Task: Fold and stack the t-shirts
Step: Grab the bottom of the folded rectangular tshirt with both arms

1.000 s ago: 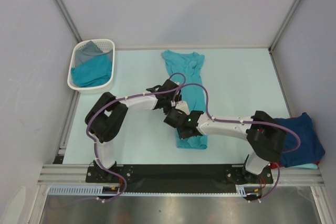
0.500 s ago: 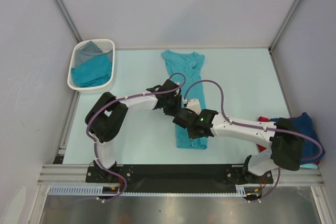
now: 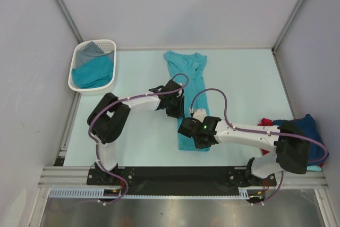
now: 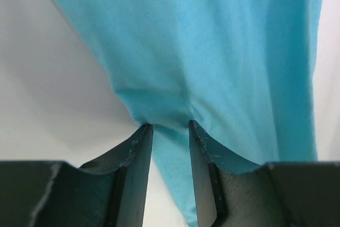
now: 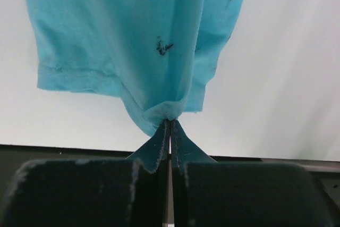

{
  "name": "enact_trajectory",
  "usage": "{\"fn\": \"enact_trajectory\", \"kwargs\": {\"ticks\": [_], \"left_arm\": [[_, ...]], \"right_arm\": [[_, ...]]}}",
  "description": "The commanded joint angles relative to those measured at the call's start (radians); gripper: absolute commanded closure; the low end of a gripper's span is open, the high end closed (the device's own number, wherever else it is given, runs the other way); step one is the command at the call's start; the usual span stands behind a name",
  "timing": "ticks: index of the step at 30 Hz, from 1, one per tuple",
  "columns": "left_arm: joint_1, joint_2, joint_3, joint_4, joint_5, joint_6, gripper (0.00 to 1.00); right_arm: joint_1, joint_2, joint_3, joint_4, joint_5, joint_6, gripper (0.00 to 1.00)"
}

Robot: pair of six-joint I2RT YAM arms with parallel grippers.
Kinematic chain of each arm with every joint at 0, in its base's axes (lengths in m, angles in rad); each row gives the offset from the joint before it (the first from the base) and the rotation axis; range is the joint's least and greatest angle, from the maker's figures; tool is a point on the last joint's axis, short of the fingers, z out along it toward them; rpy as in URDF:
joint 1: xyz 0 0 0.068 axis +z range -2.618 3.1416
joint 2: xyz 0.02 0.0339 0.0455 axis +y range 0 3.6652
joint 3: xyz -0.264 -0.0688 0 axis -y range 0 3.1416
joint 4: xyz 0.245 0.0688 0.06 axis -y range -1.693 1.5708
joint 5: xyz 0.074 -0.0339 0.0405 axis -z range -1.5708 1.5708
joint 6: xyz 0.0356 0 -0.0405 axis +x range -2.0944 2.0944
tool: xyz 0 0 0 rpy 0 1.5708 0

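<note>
A teal t-shirt [image 3: 187,73], folded into a long narrow strip, lies in the middle of the table and runs from the far side toward the near edge. My left gripper [image 3: 175,110] rests on the strip's left edge about halfway along. In the left wrist view its fingers [image 4: 170,124] stand partly open, tips down on the shirt [image 4: 212,51], with a small ridge of cloth between them. My right gripper [image 3: 195,141] is at the strip's near end, shut [image 5: 170,119] on a bunched corner of the hem [image 5: 122,25].
A white slotted basket [image 3: 74,65] at the far left holds teal cloth [image 3: 93,74] and grey cloth [image 3: 90,50]. A navy shirt [image 3: 311,131] lies over red cloth [image 3: 265,122] at the table's right edge, behind my right arm. The black base rail [image 3: 175,176] runs along the near edge.
My right arm has swung its elbow out to the right. Its gripper has drawn the pinched hem to the right and a little up. The left gripper has stayed where it was.
</note>
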State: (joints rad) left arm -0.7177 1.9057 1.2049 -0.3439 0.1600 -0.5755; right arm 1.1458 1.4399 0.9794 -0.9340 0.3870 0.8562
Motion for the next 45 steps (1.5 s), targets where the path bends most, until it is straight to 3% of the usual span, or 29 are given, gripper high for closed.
{"fn": "enact_trajectory", "kwargs": {"ticks": [1,4,7,8,11,15,19,21,22,25,37,45], "left_arm": [[-0.017,0.038,0.018,-0.015,0.007,0.011,0.61],[-0.017,0.042,0.018,-0.015,0.009,0.012,0.61],[-0.017,0.042,0.018,-0.015,0.007,0.012,0.61],[-0.017,0.041,0.018,-0.015,0.007,0.012,0.61],[-0.017,0.036,0.018,-0.015,0.006,0.014,0.61],[-0.017,0.032,0.016,-0.017,0.003,0.012,0.61],[-0.017,0.027,0.015,-0.018,0.006,0.011,0.61],[-0.017,0.021,0.012,-0.02,0.004,0.009,0.61],[-0.017,0.016,0.005,-0.021,0.003,0.006,0.61],[-0.017,-0.005,-0.01,-0.027,-0.005,0.003,0.61],[-0.017,-0.12,-0.09,-0.038,-0.039,-0.012,0.61],[-0.017,-0.165,-0.108,-0.049,-0.063,-0.015,0.62]], "right_arm": [[0.023,0.019,-0.005,-0.032,-0.057,0.037,1.0],[0.031,0.039,-0.005,-0.032,-0.071,0.035,1.0],[0.035,0.036,0.024,-0.042,-0.037,0.044,0.81],[0.037,0.03,0.039,-0.057,-0.018,0.047,0.67],[0.029,-0.001,0.119,-0.1,0.061,0.035,0.47],[0.002,-0.004,0.222,-0.132,0.128,-0.012,0.41],[-0.03,0.016,0.229,-0.066,0.116,-0.057,0.49],[-0.047,0.031,0.213,-0.04,0.102,-0.066,0.65],[-0.05,0.048,0.205,-0.014,0.099,-0.068,0.81],[-0.073,0.08,0.171,0.023,0.067,-0.071,1.0],[-0.083,0.123,0.071,0.093,-0.063,-0.072,1.0],[-0.084,0.183,0.039,0.129,-0.227,-0.094,1.0]]}}
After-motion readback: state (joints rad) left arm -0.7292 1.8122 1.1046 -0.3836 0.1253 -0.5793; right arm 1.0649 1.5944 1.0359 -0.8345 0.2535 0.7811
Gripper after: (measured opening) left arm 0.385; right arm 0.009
